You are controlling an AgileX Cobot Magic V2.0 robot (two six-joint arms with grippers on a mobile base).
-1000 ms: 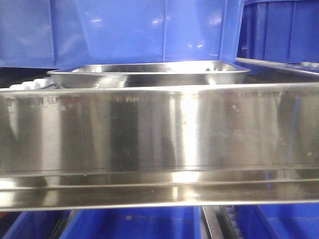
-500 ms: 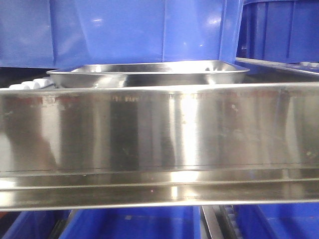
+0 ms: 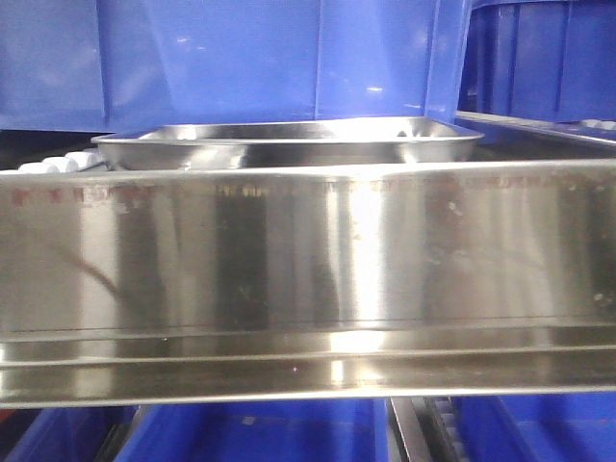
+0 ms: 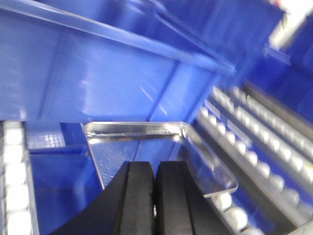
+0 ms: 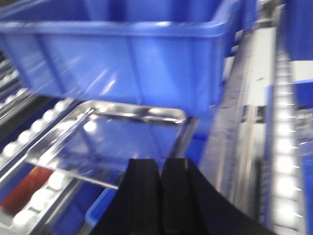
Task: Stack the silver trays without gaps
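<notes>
Peering over the steel rail (image 3: 308, 260), we see a silver tray (image 3: 289, 144) resting on white rollers (image 3: 58, 164) just before a blue bin (image 3: 241, 58); our left gripper (image 4: 155, 171) and right gripper (image 5: 160, 169) hang above it, pinched closed, empty.

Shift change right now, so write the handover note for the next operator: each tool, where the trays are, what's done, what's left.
Left tool: shut, empty, pointed at a tray lying in front of a blue bin.
Right tool: shut, empty, pointed at a tray on the rollers.
Front camera: one tray visible behind the steel rail; whether both wrist views show that same tray is unclear.
Done: no stack can be confirmed.
Left: grip a tray and nest it flush on another.
</notes>
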